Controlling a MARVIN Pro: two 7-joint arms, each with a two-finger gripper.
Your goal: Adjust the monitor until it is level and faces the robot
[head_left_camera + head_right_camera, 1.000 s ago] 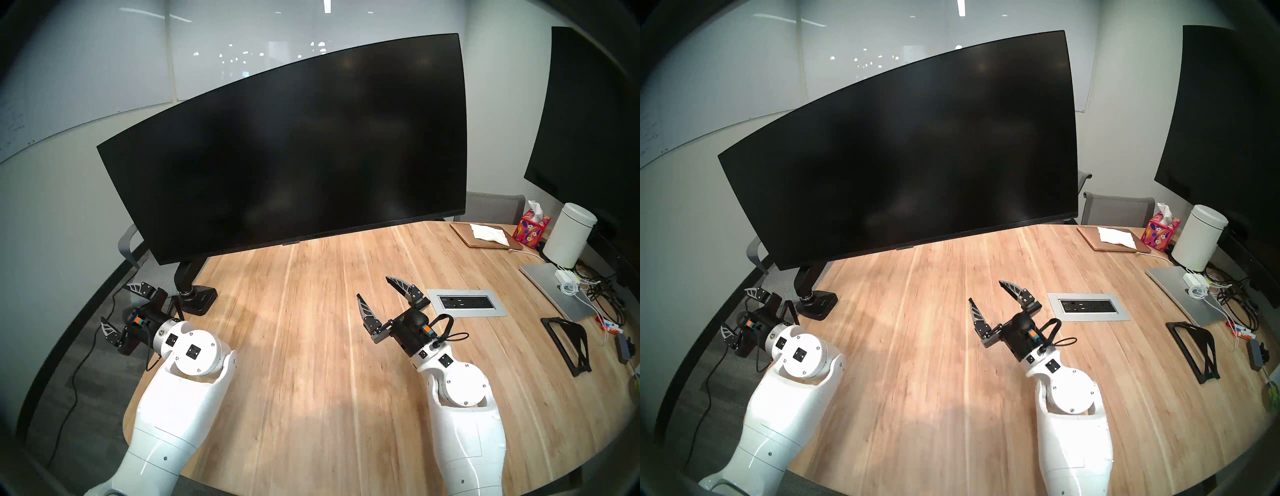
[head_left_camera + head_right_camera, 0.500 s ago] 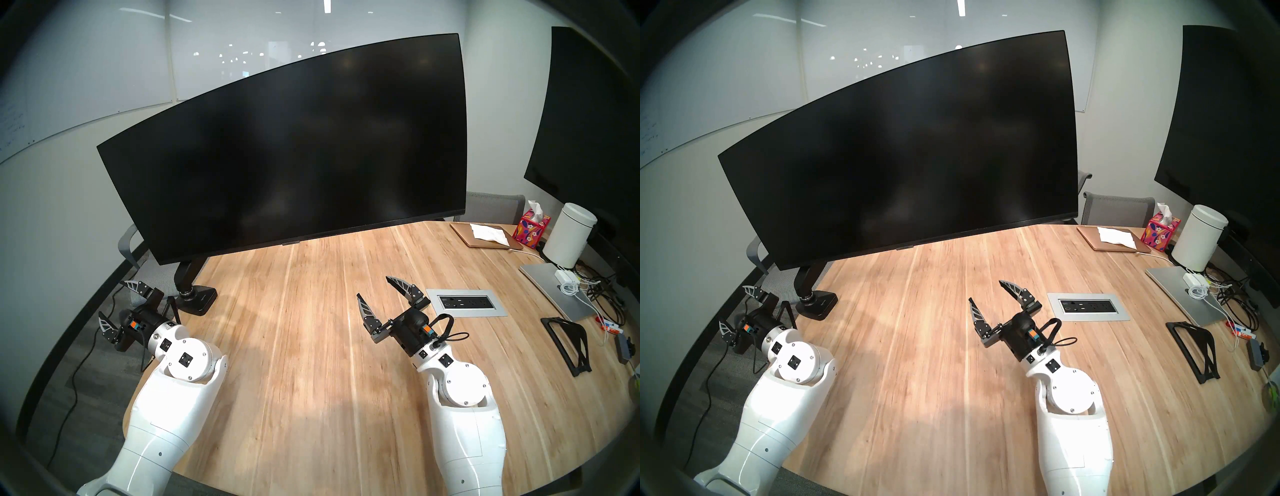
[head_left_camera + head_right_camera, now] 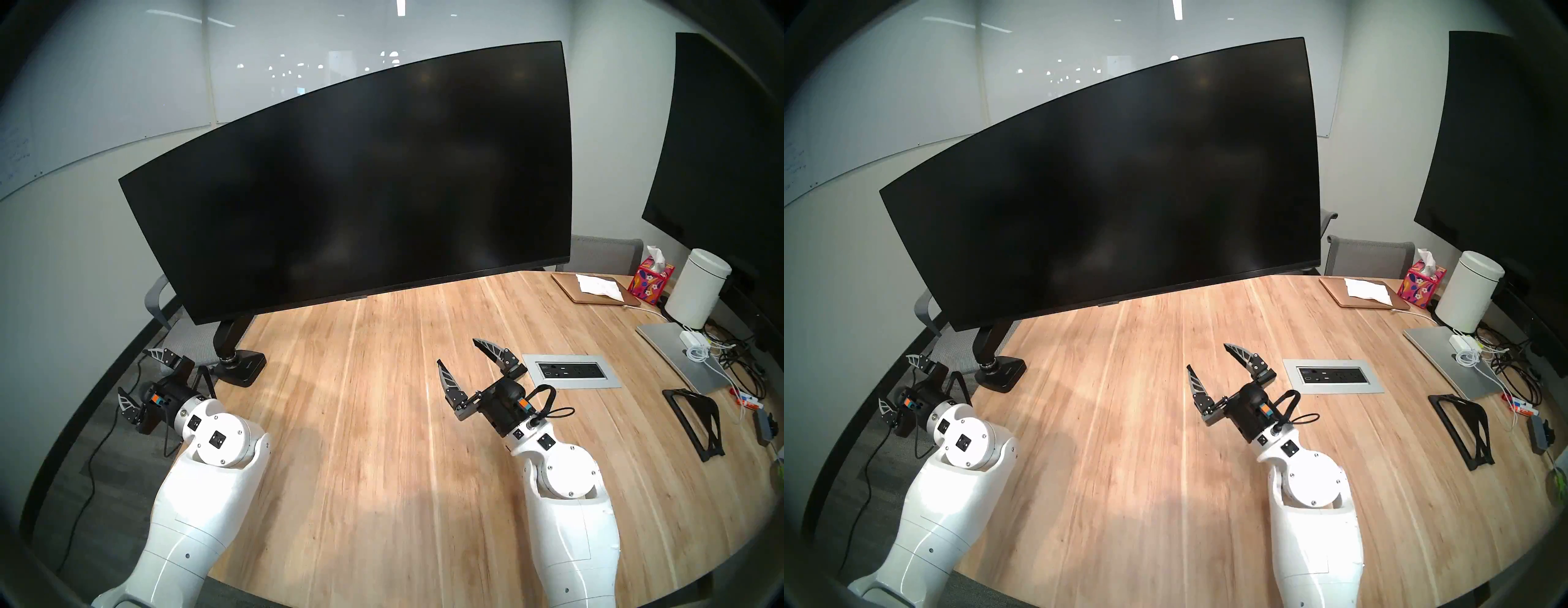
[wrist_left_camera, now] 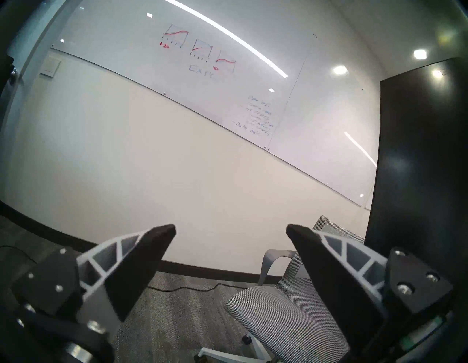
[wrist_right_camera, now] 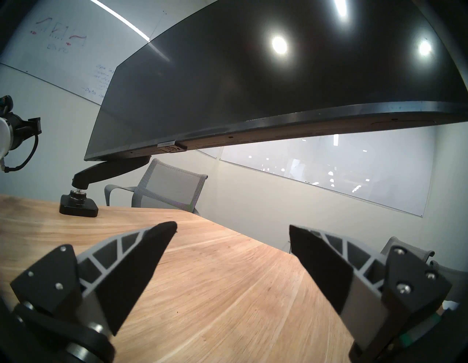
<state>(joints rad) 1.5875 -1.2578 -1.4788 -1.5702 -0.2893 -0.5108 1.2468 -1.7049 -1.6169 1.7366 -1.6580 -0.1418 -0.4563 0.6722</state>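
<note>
While both grippers hang free of it, the monitor [image 3: 348, 182] sits at the far left of the table [image 3: 382, 446], carried on its arm [image 3: 229, 335] over a flat base [image 3: 244, 367]. It is plainly not level: in the head views the left end hangs low near the table edge and the right end rides high. It also looks turned somewhat off the robot's line of sight, though fisheye makes the amount hard to judge.

Left gripper [image 3: 138, 378]: fingers spread wide, nothing between them, out past the table's left edge, below and beside the monitor's low left corner. The left wrist view shows wall, a chair [image 4: 291, 316] and the monitor's edge at far right, so it is not yet lined up.

Right gripper [image 3: 466, 363]: fingers spread, empty, hovering over mid-table, below the bottom bezel.

Judged step: approach, before first contact.

Notes for doing it well:
- Bring the left gripper under the low corner and lift there; contact the bezel, not the screen face.
- Use the right gripper on the bottom edge or right end to steady and yaw.
- Move slowly; a jointed arm may swing or sag.
- Check level against the table edge.
</note>
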